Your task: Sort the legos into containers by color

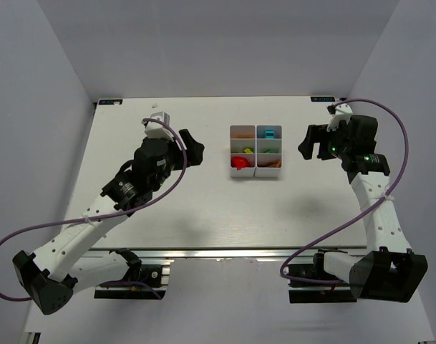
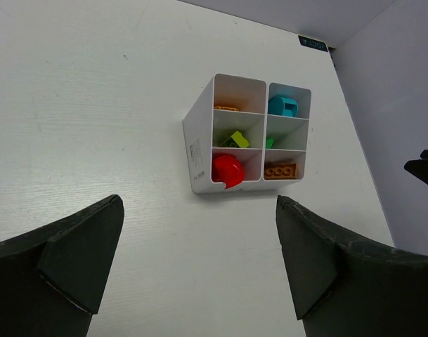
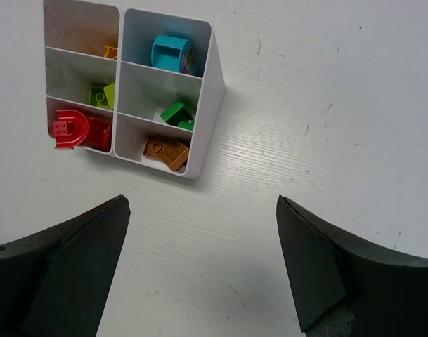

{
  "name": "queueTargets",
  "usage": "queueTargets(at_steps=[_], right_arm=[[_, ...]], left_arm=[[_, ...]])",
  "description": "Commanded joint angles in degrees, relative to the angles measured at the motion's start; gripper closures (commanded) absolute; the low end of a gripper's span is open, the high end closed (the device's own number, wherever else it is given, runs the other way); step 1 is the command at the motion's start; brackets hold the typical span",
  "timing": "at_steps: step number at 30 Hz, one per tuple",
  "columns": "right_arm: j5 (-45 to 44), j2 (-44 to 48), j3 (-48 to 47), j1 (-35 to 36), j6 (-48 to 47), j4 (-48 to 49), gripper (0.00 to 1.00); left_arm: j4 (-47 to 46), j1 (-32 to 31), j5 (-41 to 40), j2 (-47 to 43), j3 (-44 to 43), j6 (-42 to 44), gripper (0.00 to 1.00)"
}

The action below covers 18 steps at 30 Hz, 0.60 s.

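Observation:
The white six-compartment tray [image 1: 231, 152] stands mid-table, between my two grippers. Each cell holds legos. The near left cell has a red piece [image 1: 239, 163], the near right a brown one [image 2: 280, 170]. A lime brick [image 2: 235, 139] and a dark green one [image 3: 177, 114] fill the middle row. An orange piece [image 3: 111, 51] and a teal piece [image 1: 269, 133] lie in the far row. My left gripper [image 1: 192, 149] hangs open to the tray's left, nothing between its fingers [image 2: 199, 210]. My right gripper [image 1: 312, 143] hangs open to the tray's right, also empty [image 3: 201, 210].
Grey walls close the table at the back and both sides. A black label [image 2: 312, 43] sits at the far right corner. Purple cables [image 1: 389, 122] loop off both arms. The right gripper's tip [image 2: 424, 172] shows at the edge of the left wrist view.

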<state>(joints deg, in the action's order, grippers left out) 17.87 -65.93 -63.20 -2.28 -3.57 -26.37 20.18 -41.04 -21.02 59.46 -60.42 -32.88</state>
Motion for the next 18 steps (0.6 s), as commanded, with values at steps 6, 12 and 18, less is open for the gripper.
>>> queueTargets(at_steps=[6, 12, 18], right_arm=[[-0.64, 0.98, -0.43, -0.35, 0.06, 2.73, 0.11], [-0.73, 0.89, -0.61, -0.35, 0.15, 2.99, 0.11], [-0.73, 0.89, -0.26, -0.35, 0.15, 3.08, 0.11]], left_arm=[[0.65, 0.25, -0.78, -1.10, -0.84, -0.16, 0.02], [0.29, 0.25, -0.61, -0.75, -1.01, -0.08, 0.02], [0.29, 0.17, -0.69, -0.31, -1.19, 0.19, 0.02]])
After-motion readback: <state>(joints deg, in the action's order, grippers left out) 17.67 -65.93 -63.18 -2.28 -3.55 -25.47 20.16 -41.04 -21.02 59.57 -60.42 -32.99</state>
